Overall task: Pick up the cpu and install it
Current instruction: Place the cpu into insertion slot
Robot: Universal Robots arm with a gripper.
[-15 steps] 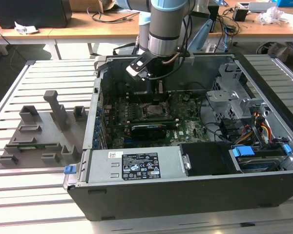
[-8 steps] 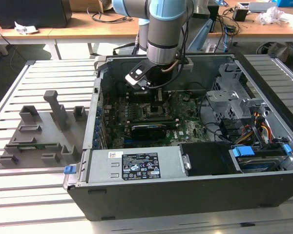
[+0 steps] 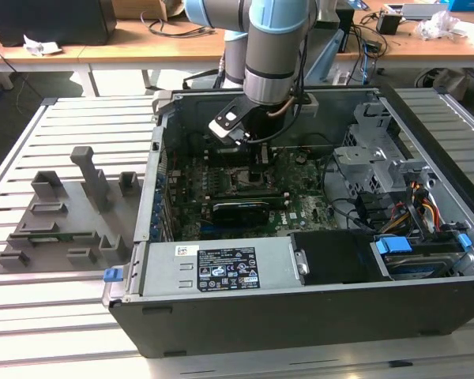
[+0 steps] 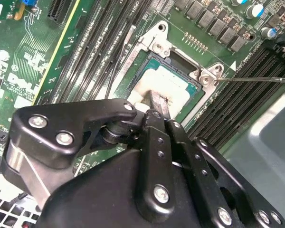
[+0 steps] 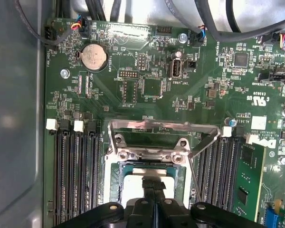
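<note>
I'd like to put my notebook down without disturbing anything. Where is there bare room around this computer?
The slatted table is bare nearest the exterior camera, in front of the grey fixture block and the computer case. Inside the case it is crowded: the gripper sits over the cpu, with cables close by.

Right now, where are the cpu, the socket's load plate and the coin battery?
cpu (image 4: 173, 81): second wrist view, on its silvery top.
load plate (image 5: 161, 126): first wrist view, on its metal crossbar.
coin battery (image 5: 94, 57): first wrist view, on its round face.
</note>
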